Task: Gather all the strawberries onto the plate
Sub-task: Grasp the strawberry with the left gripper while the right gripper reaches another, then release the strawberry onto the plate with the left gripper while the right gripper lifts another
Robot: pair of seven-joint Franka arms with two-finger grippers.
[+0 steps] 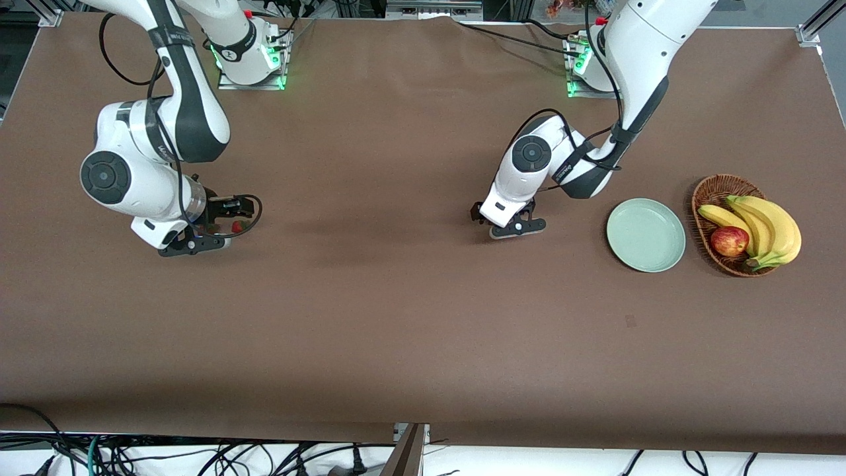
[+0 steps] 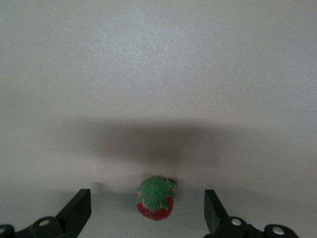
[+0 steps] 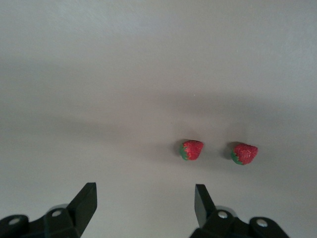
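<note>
Three strawberries on the brown table [image 1: 396,317], none in the plate [image 1: 646,235]. One berry [image 2: 155,200] lies on the cloth under the left gripper [image 2: 147,213], leafy cap turned up toward the wrist camera, sitting between the two black fingers [image 2: 78,210] with clear cloth on either side; fingers spread wide, touching nothing. In the front view that berry is hidden beneath the left gripper [image 1: 510,223], which is low over the table near mid-table, beside the plate on the side toward the right arm's end. Two more berries [image 3: 191,149] [image 3: 244,153] lie on their sides close together but apart, caps pointing the same way, seen by the right wrist camera ahead of the right gripper [image 3: 143,208]; its fingers [image 3: 85,202] are spread open and empty, neither berry between them. Front view shows only one of that pair [image 1: 236,227] as a red speck just beside the right gripper [image 1: 198,239], well above the table toward the right arm's end; the second I cannot make out there. Plate is pale green, empty, toward the left arm's end. Just beside it, apart, a wicker basket [image 1: 707,192] holding bananas [image 1: 767,228] and a red apple [image 1: 730,240].
</note>
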